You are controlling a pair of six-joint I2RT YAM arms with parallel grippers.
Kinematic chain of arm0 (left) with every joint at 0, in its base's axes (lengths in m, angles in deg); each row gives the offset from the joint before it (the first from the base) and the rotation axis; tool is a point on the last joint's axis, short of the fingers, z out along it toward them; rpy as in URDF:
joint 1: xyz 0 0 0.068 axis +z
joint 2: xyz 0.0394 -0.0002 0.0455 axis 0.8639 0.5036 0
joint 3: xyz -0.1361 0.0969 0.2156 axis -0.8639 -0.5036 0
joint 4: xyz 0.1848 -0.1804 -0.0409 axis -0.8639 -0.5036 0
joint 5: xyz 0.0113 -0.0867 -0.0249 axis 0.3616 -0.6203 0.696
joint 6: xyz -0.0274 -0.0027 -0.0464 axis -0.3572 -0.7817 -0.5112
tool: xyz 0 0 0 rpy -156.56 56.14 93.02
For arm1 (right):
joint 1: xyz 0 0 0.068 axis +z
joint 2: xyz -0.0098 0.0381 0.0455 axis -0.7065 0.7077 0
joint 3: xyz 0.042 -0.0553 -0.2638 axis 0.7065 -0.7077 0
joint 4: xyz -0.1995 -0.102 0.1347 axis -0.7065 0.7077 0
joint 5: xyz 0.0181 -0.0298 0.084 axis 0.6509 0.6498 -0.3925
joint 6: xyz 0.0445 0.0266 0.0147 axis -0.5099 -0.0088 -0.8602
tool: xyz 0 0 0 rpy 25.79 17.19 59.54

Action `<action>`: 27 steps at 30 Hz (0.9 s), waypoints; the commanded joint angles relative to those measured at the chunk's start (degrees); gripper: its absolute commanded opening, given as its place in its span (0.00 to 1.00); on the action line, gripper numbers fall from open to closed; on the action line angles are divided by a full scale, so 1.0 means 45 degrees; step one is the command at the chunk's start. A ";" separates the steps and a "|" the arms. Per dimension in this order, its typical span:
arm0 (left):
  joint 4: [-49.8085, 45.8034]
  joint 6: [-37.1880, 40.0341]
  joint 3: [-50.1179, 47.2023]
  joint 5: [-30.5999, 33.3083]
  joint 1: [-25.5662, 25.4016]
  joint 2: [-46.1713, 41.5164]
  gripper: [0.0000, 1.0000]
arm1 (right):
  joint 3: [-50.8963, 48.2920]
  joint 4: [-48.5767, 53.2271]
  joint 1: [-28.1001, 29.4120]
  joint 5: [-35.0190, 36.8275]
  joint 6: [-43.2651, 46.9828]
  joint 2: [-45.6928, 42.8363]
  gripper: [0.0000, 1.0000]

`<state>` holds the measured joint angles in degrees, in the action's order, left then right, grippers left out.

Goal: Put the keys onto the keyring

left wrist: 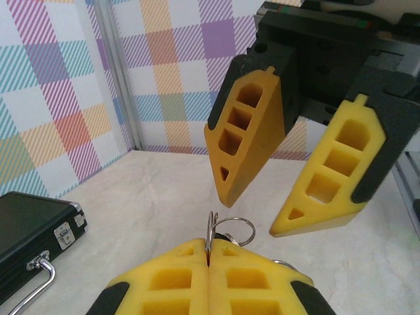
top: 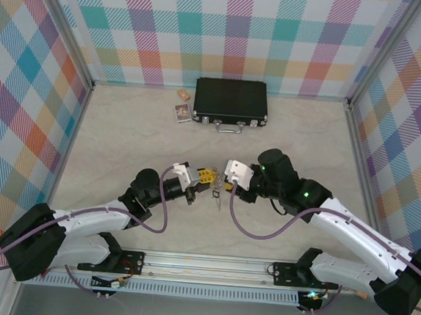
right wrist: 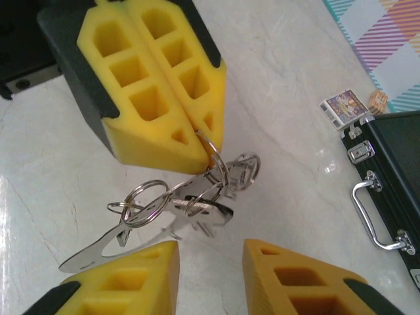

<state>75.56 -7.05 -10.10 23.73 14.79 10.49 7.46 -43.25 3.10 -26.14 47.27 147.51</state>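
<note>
Your left gripper [right wrist: 200, 134] has its jaws pressed shut on a loop of the keyring [right wrist: 211, 157] at mid-desk [right wrist: 289, 79]. The keys [right wrist: 177, 220] hang in a cluster beneath it. Just right of them, your right gripper [right wrist: 210, 248] has its jaws partly open, holding nothing.

L pincer [right wrist: 200, 134] clamped on keyring [right wrist: 214, 155], keys [right wrist: 200, 213] dangling above part-open R pincer [right wrist: 211, 254].

The keys [right wrist: 190, 210] hang from left fingers [right wrist: 141, 98] — case [top: 230, 102] behind, cards [top: 183, 112] left of it.
</note>
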 commanded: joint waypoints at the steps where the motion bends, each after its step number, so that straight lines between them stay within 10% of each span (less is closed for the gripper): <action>1: 0.1145 -0.0338 -0.0065 -0.0142 -0.0121 -0.0060 0.00 | 0.0040 -0.0777 0.0065 -0.0440 -0.0391 0.0037 0.26; 27: 0.0868 -0.0469 -0.0138 -0.0276 -0.0122 -0.0363 0.00 | 0.0608 -0.0854 0.0104 -0.0873 -0.0727 0.0815 0.04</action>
<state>75.91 -8.16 -10.19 23.97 14.79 10.38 8.14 -45.15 3.21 -30.38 44.12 151.01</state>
